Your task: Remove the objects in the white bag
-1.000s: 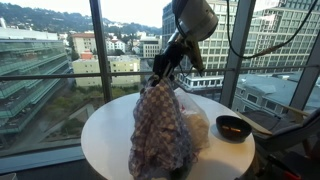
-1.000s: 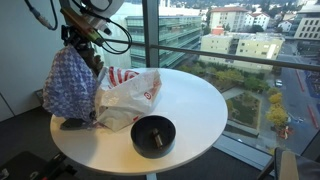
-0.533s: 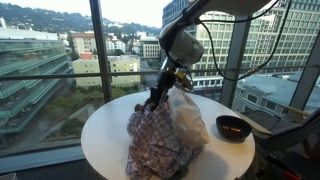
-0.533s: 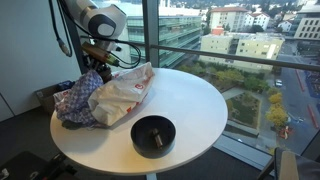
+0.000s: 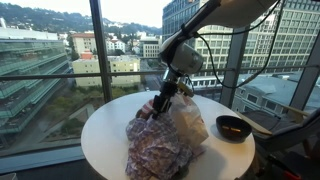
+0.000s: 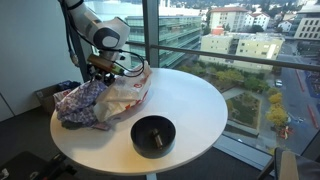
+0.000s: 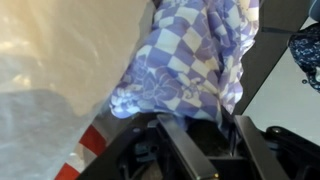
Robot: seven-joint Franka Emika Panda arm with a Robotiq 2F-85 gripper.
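The gripper [image 5: 160, 104] is opening at the top of the checkered cloth [image 5: 148, 148], which is heaped on the table [image 5: 100, 125] against the white bag [image 5: 192, 120]. A black bowl [image 5: 234, 127] sits apart from the bag.

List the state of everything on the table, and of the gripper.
Checkered cloth: crumpled in a heap on the table, against the bag.
White bag: slumped and crumpled.
Black bowl: upright, apart from the bag.
Gripper: low at the cloth's top; partly open and opening.
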